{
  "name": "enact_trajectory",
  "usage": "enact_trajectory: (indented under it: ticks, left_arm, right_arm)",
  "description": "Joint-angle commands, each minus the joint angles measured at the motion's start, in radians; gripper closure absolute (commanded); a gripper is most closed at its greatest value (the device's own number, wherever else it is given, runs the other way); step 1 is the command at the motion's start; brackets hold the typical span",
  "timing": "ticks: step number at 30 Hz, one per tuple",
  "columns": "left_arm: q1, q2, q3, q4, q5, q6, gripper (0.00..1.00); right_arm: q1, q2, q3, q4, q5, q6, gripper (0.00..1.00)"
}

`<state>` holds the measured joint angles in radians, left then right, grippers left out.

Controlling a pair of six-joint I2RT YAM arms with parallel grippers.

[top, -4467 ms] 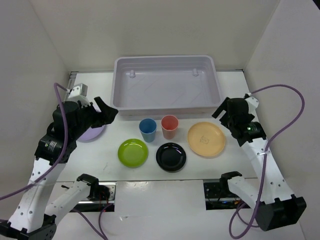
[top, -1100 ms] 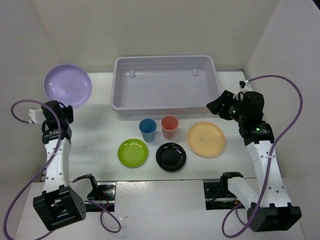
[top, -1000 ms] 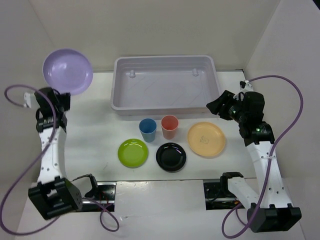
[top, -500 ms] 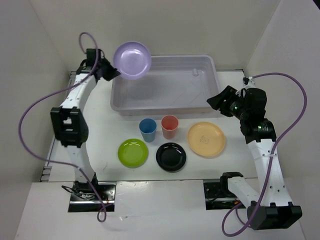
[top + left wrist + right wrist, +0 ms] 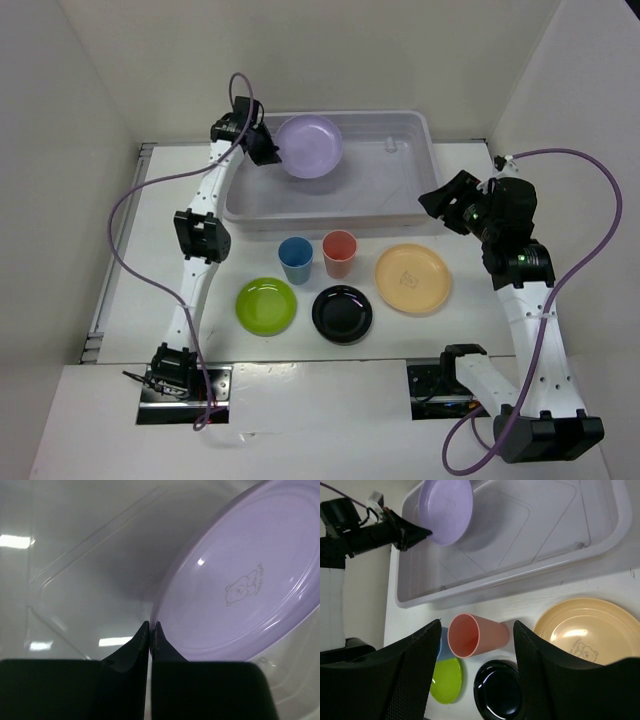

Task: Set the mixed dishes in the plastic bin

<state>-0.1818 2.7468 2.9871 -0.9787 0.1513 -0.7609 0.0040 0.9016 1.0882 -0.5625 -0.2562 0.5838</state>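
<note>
White table (image 5: 250,250): three plates (image 5: 266,305) (image 5: 342,313) (image 5: 412,278), two cups (image 5: 295,259) (image 5: 340,253); one lavender plate (image 5: 310,146) over bin (image 5: 330,216).

You're in a robotics lab cell: plain white panels (image 5: 320,50) box in a white table (image 5: 410,340), the left arm (image 5: 203,235) and right arm (image 5: 522,290) are bolted at its near edge trailing purple cables (image 5: 617,205), and a plastic bin (image 5: 330,217) sits on top.

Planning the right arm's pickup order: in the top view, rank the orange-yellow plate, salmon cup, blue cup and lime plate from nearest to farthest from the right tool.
From the right tool:
1. orange-yellow plate, right side.
2. salmon cup, middle.
3. blue cup, just left of it.
4. lime plate, farthest left.
</note>
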Motion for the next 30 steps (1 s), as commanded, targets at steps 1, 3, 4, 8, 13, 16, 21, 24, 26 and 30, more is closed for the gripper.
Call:
enact_trajectory:
  ticks: [1, 3, 4, 8, 13, 16, 21, 24, 26, 30]
  left_arm:
    - [-0.002, 0.043, 0.044, -0.118, -0.061, 0.018, 1.0]
    - [-0.002, 0.101, 0.099, -0.153, -0.087, 0.018, 1.0]
    - [-0.002, 0.123, 0.145, -0.163, -0.087, 0.018, 1.0]
    - [-0.002, 0.152, 0.124, -0.153, -0.096, 0.009, 1.0]
    - [0.007, 0.186, 0.148, -0.141, -0.096, 0.009, 0.79]
    - [0.018, 0.195, 0.148, -0.111, -0.07, 0.0, 0.65]
    - [0.048, 0.157, 0.148, -0.114, -0.022, 0.0, 0.17]
    - [0.048, 0.077, 0.148, -0.133, -0.013, 0.026, 0.11]
    - [0.048, -0.02, 0.148, -0.133, -0.004, 0.035, 0.1]
    - [0.012, -0.27, 0.148, -0.133, -0.114, 0.058, 0.1]
  right_arm:
    - [-0.012, -0.013, 0.042, -0.005, 0.026, 0.004, 0.35]
    - [-0.012, -0.013, 0.042, -0.005, 0.026, 0.004, 0.35]
    - [-0.012, -0.024, 0.042, -0.005, 0.026, 0.004, 0.35]
    - [-0.012, -0.024, 0.042, -0.014, 0.035, 0.004, 0.35]
    - [-0.012, -0.024, 0.042, -0.014, 0.044, 0.004, 0.35]
    - [-0.012, -0.024, 0.024, -0.014, 0.044, -0.007, 0.35]
    - [0.002, 0.016, 0.024, -0.048, 0.017, -0.077, 0.32]
    - [0.048, 0.046, 0.003, -0.048, 0.006, -0.11, 0.34]
    - [0.135, 0.103, -0.008, -0.039, 0.017, -0.11, 0.36]
    - [0.394, 0.21, -0.019, -0.001, 0.185, -0.061, 0.37]
